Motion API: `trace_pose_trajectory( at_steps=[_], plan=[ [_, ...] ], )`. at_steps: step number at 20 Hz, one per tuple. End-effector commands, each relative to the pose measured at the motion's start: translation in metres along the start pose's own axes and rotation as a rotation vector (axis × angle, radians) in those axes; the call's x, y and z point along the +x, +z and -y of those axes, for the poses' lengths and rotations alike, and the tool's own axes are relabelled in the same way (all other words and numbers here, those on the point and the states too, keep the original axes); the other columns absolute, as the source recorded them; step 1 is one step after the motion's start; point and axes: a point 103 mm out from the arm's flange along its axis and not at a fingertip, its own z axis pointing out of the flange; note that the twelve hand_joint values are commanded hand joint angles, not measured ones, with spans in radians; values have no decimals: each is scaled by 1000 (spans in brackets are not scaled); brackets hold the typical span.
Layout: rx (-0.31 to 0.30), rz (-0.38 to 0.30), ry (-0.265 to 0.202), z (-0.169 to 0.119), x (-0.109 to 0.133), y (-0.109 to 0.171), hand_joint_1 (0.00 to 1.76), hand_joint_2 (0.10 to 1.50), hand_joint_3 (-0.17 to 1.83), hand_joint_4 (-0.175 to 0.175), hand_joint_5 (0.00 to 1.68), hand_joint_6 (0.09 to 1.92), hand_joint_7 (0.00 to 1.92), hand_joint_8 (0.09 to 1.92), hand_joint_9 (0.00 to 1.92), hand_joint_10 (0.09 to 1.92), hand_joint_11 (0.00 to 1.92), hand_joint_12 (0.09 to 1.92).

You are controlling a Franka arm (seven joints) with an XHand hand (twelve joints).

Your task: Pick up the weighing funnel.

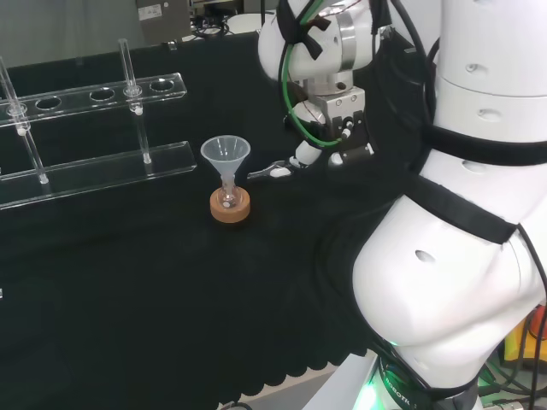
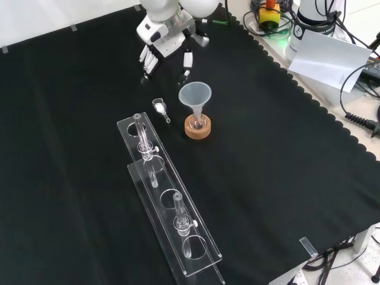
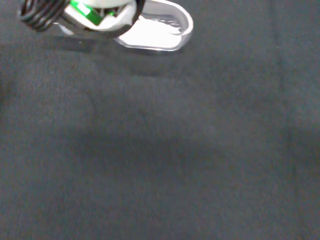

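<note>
- Hovering above the table [image 1: 128, 299] in the head view, the hand [image 1: 329, 152] hangs off the arm just right of the funnel [image 1: 226, 154]. Its fingers point down, are relaxed and spread, and hold nothing.
- Same view: the funnel stands mouth up with its stem in a small flask [image 1: 227, 198] on a cork ring [image 1: 230, 210], which keeps it upright. The clear rack [image 1: 94, 166] sits at the left, well apart from the hand.
- Front view: the weighing funnel [image 2: 159, 107] lies flat on the cloth just left of the funnel, between the hand and the rack's far end. Nothing touches it.
- Front view: the fingers [image 2: 147, 64] hang in two groups with a gap facing the cloth. I judge this a pre-grasp opening. The hand is near the weighing funnel but not yet over it.
- Wrist view: the weighing funnel [image 3: 159, 31] lies scoop side up and looks whitish inside; I cannot tell powder from glare. A blurred part of the hand [image 3: 85, 12] overlaps its edge in the picture. The front view shows them apart.
- Judgement: this is the approach step and nothing is lifted. The next move calls for shifting toward the piece, lowering, and closing on its sides.
- Risks: the piece is low, clear and likely slippery, and the funnel stands close enough to get knocked.
</note>
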Motion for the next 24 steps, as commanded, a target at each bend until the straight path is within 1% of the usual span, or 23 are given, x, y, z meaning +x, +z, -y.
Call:
trace_pose_trajectory(
  at_steps=[1,4,7,10,15,19,24],
  plan=[
    [4,-12,-22,-16,1,7,867,658,542,-69,525,87,408,721,644,576,472,1279],
    [12,-1,-21,-19,-1,10,859,654,550,-67,526,87,397,730,619,587,452,1288],
    [16,-12,-22,-23,-2,13,856,652,553,-63,540,87,418,738,623,595,450,1290],
    [16,-11,-31,-25,0,16,855,651,555,-62,566,87,435,742,633,601,452,1291],
    [38,-17,-34,-28,2,25,852,649,557,-62,583,87,447,740,632,602,451,1289],
    [46,-9,-39,-31,6,29,848,647,559,-62,583,87,439,732,607,595,435,1286],
    [45,4,-30,-35,7,31,845,647,561,-62,580,87,431,726,590,599,419,1292]
  ],
)
